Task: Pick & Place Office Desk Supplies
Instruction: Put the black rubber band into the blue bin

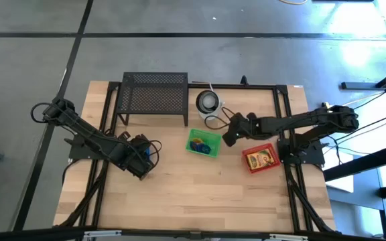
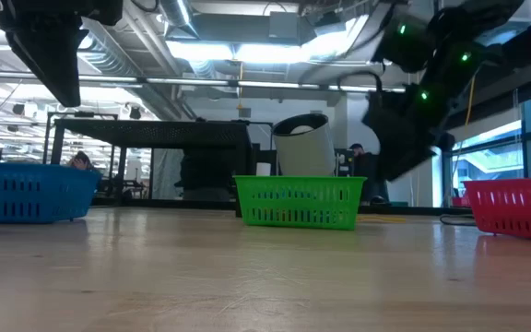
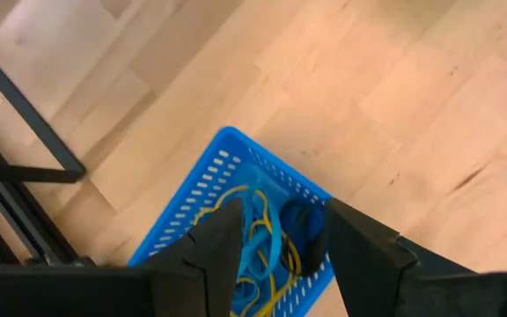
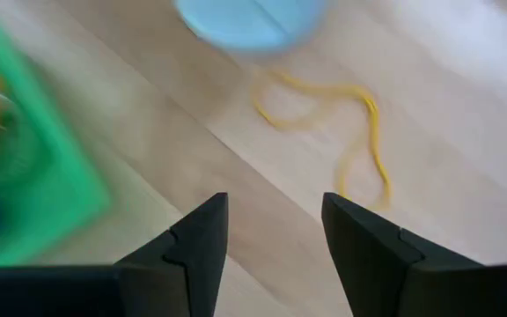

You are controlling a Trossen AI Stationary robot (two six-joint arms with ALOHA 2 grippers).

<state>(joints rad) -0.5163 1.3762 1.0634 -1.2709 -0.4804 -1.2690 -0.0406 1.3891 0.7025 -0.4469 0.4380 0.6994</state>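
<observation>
hovering right tool [image 4: 271, 233] spread over thin yellow looped band [image 4: 341, 114].

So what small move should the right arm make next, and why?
Probably lower the right pincer onto the yellow rubber band lying loose on the table between the red basket and the green basket. It looks open and empty, hovering just short of the band.

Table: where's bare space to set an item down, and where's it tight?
Free: the bare wood along the near edge, in front of all three baskets. Tight: the strip between the green basket and red basket, where the right claw hovers open beside the white cup.
</observation>
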